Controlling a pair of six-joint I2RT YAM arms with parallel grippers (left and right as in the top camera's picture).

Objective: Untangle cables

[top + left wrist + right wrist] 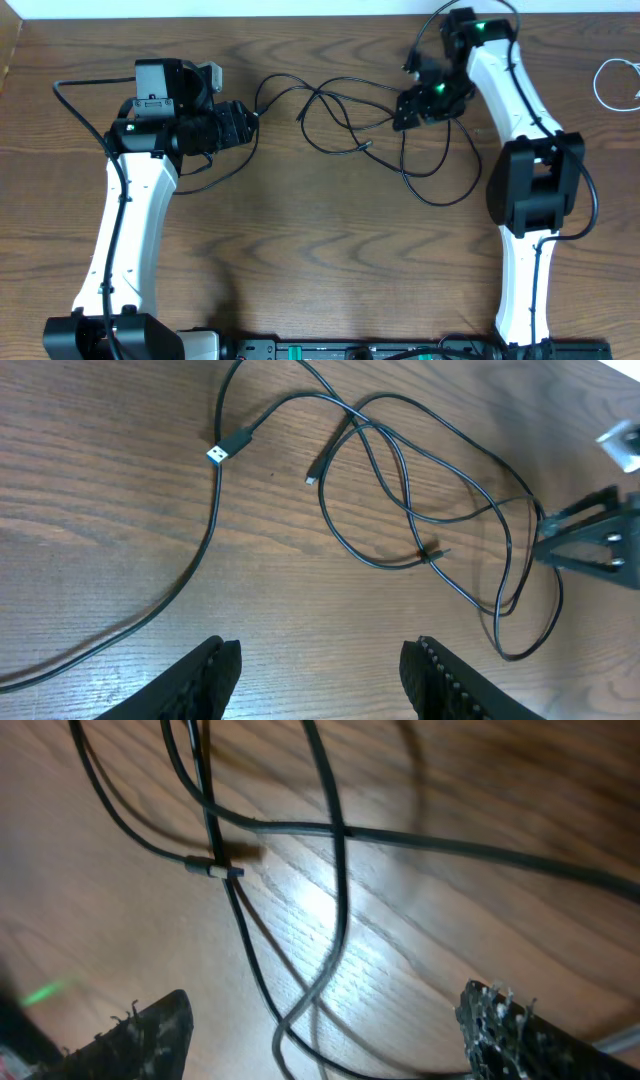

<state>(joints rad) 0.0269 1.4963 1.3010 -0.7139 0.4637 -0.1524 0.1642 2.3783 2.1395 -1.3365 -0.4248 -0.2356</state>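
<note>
Loops of thin black cable (338, 890) lie tangled on the brown wood-grain tabletop (300, 250), spread between the two arms in the upper middle of the overhead view. Several strands cross over one another there. A flat USB plug with a pale tip (228, 448) lies at the left side of the tangle, just in front of the left gripper (245, 125). A much smaller plug end (312, 478) lies near it, inside one of the loops. A small dark plug lies across another strand.

The left gripper's fingers (215, 670) stand wide apart above bare wood, with nothing between them; a single strand curves past just to their left.

The right gripper (410, 105) sits low over the right side of the tangle. Its fingers (150, 1030) are also spread, and black strands run across the gap beneath them; whether either finger touches the cable cannot be told.

A thin white cable (597, 82) lies looped at the far right edge, well apart from the black tangle.
</note>
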